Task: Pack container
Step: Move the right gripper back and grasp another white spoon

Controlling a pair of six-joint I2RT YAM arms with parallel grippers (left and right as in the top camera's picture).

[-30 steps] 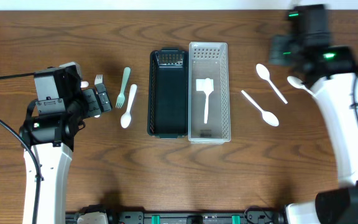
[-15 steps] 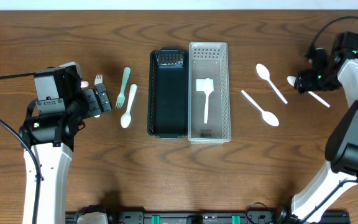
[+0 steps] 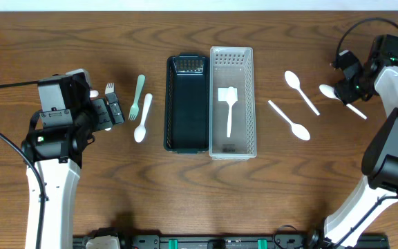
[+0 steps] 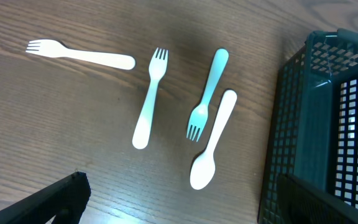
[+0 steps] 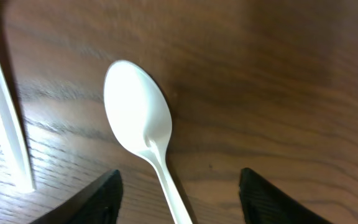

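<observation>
The spoon lies flat on the table at the far right, well apart from the clear basket. It is judged light, stiff and slick, and is best pinched at the thin handle just below the bowl. The right gripper is held low over it, jaws spread astride the handle. The left gripper is likewise spread and empty, near the forks.
</observation>
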